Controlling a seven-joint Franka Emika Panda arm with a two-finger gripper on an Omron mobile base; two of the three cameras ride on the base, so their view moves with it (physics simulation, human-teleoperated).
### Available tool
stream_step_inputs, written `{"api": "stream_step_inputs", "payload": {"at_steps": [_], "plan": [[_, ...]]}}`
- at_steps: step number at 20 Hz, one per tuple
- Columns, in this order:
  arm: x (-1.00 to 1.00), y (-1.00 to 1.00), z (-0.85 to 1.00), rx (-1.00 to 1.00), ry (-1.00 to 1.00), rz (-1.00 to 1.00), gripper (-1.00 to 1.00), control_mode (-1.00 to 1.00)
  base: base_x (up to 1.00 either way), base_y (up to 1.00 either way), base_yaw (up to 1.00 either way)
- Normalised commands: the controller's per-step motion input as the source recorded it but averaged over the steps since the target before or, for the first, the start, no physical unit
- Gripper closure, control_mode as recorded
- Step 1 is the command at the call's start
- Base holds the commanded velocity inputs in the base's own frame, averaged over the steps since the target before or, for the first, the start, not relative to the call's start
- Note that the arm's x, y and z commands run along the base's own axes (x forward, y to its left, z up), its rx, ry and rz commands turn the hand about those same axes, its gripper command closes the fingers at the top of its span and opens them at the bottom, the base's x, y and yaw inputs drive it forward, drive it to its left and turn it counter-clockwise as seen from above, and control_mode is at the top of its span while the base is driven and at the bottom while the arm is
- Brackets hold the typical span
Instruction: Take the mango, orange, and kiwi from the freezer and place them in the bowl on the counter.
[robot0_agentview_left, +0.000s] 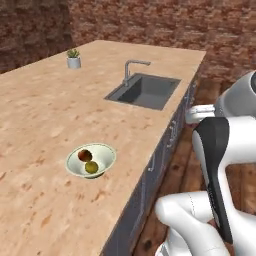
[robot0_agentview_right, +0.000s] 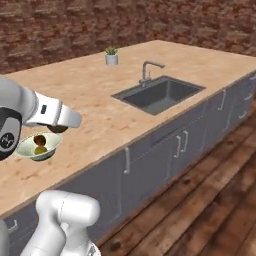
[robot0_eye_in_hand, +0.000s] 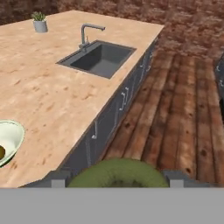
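A green-brown kiwi (robot0_eye_in_hand: 118, 173) sits between the two dark fingertips of my gripper (robot0_eye_in_hand: 115, 178), which is shut on it. The gripper hangs over the wooden floor just off the counter's (robot0_eye_in_hand: 43, 87) front edge. The pale bowl (robot0_agentview_left: 108, 150) stands on the counter (robot0_agentview_left: 45, 110) near that edge. Inside it lie the dark orange (robot0_agentview_left: 84, 155) and the golden-yellow mango (robot0_agentview_left: 91, 167). The right base view shows the bowl (robot0_agentview_right: 55, 143) under my forearm, with the orange (robot0_agentview_right: 40, 138) and the mango (robot0_agentview_right: 41, 149) in it. In the hand view the bowl (robot0_eye_in_hand: 12, 133) is cut off at the left edge. The freezer is out of view.
A dark sink (robot0_agentview_left: 145, 91) with a steel faucet (robot0_agentview_left: 131, 69) is set into the counter farther along. A small potted plant (robot0_agentview_left: 73, 59) stands at the far side. Grey cabinet fronts (robot0_agentview_right: 165, 150) with bar handles face a wooden floor (robot0_eye_in_hand: 175, 113). A brick wall (robot0_agentview_right: 75, 25) stands behind.
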Motion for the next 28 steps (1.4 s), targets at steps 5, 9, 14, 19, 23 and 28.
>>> {"api": "stream_step_inputs", "payload": {"at_steps": [5,9,14,19,23,28], "plan": [[0.0,0.0,0.0,0.0,0.0,0.0,1.0,1.0,0.0,0.0,0.97],[0.0,0.0,0.0,0.0,0.0,0.0,1.0,1.0,0.26,-0.34,0.68],[0.0,0.0,0.0,0.0,0.0,0.0,1.0,1.0,0.54,-0.68,0.34],[0.0,0.0,0.0,0.0,0.0,0.0,1.0,1.0,0.52,-0.03,0.45],[0.03,0.15,-0.16,0.0,0.0,0.17,1.0,-1.0,0.21,0.42,0.48],[0.51,0.41,-0.73,0.0,0.1,0.64,1.0,-1.0,0.0,0.0,0.0]]}}
